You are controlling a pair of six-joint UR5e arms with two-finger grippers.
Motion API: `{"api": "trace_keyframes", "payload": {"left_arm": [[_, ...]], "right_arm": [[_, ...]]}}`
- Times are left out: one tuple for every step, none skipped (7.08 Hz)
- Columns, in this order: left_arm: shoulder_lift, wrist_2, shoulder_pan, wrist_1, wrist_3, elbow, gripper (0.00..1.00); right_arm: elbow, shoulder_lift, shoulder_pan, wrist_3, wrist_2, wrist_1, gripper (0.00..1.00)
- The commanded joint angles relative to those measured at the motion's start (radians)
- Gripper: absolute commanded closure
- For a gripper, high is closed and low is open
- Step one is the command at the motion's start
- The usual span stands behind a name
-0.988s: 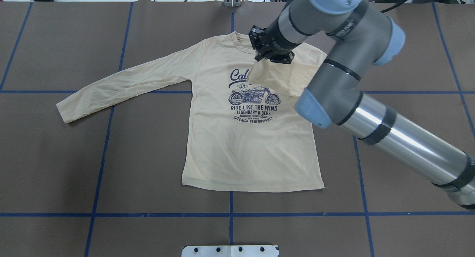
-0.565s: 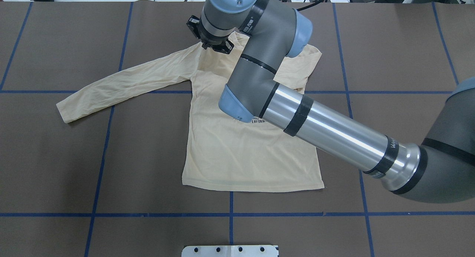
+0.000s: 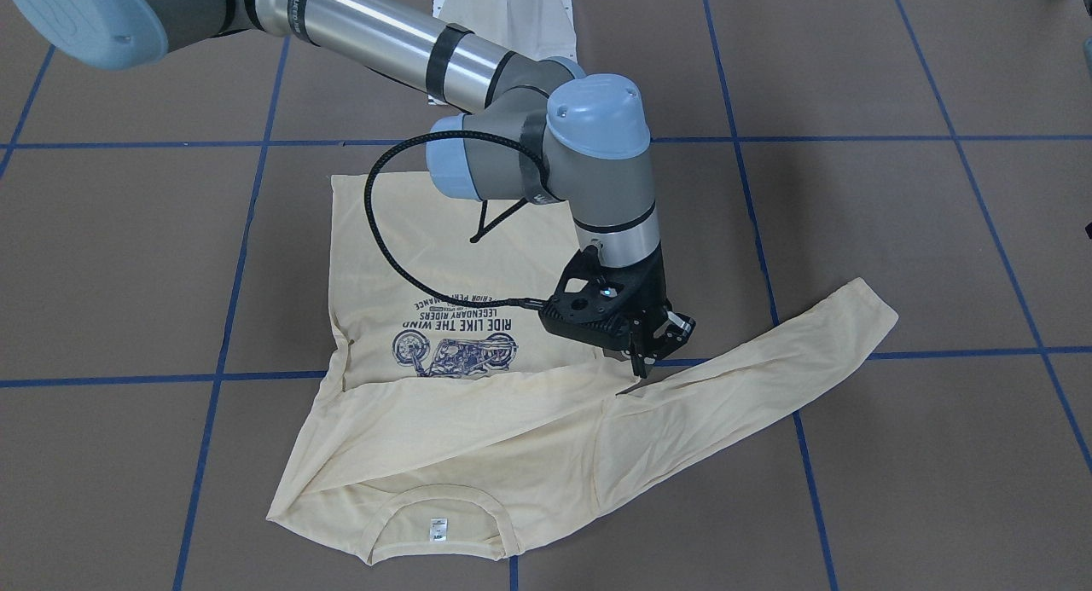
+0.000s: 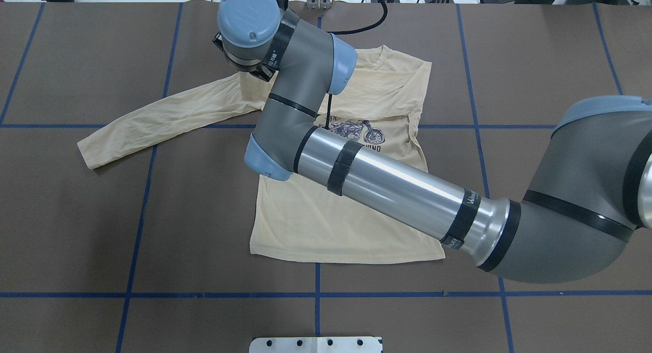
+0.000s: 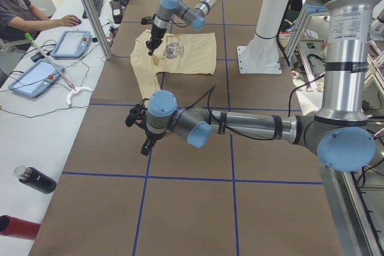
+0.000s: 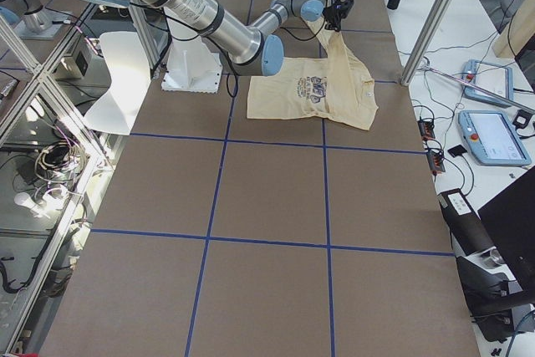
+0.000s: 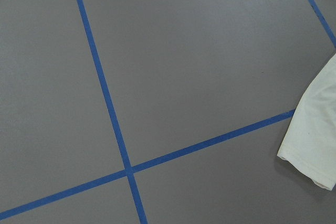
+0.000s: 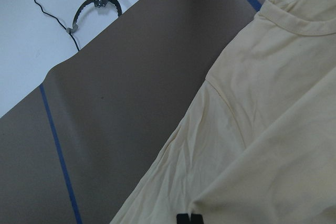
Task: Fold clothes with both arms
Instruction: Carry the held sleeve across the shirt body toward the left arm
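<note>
Left end effector: visible only from the bench-end camera, so I cannot tell whether it is open or closed. It hangs over bare bench. Its wrist camera shows only the cuff of the outstretched sleeve at the edge of view, not in contact. That sleeve lies flat and unfolded, running away to the left of the right end effector. The right end effector has travelled from above the chest, right of the collar, across to the shoulder seam where the outstretched sleeve begins. Its fingers are drawn together, tips down at the fabric, and appear to pinch the end of the folded sleeve. To its right that sleeve now lies as a band across the upper chest of the long-sleeved T-shirt. It covers the top of the motorcycle print, which was already partly covered a second ago. The neck label remains exposed. The shirt's right edge now runs nearly straight. Assessment: the first sleeve fold is laid, release is pending, and the outstretched sleeve and body folds remain outstanding.
</note>
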Motion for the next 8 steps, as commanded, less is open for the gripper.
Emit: {"api": "trace_keyframes", "payload": {"left_arm": [[-0.002, -0.026, 0.104, -0.132, -0.215, 0.009, 0.0], [-0.002, -0.026, 0.138, -0.153, -0.295, 0.011, 0.0], [-0.014, -0.018, 0.219, -0.159, -0.359, 0.01, 0.0], [-0.021, -0.014, 0.257, -0.159, -0.403, 0.017, 0.0], [-0.024, -0.014, 0.259, -0.162, -0.416, 0.048, 0.0], [-0.043, 0.037, 0.299, -0.17, -0.427, 0.065, 0.0], [-0.075, 0.093, 0.36, -0.17, -0.498, 0.084, 0.05], [-0.132, 0.094, 0.38, -0.177, -0.512, 0.15, 0.17]], "right_arm": [[-0.05, 0.029, -0.007, 0.012, -0.018, 0.019, 0.44], [-0.051, 0.037, -0.007, 0.026, -0.03, 0.019, 0.01], [-0.051, 0.046, -0.005, 0.032, -0.03, 0.021, 0.01], [-0.053, 0.054, 0.002, 0.034, -0.029, 0.021, 0.02], [-0.053, 0.058, 0.02, 0.045, -0.017, 0.021, 0.02], [-0.05, 0.057, 0.049, 0.054, 0.035, 0.016, 0.02], [-0.024, 0.028, 0.106, 0.054, 0.14, 0.01, 0.03], [0.114, -0.106, 0.157, 0.048, 0.242, 0.01, 0.04]]}}
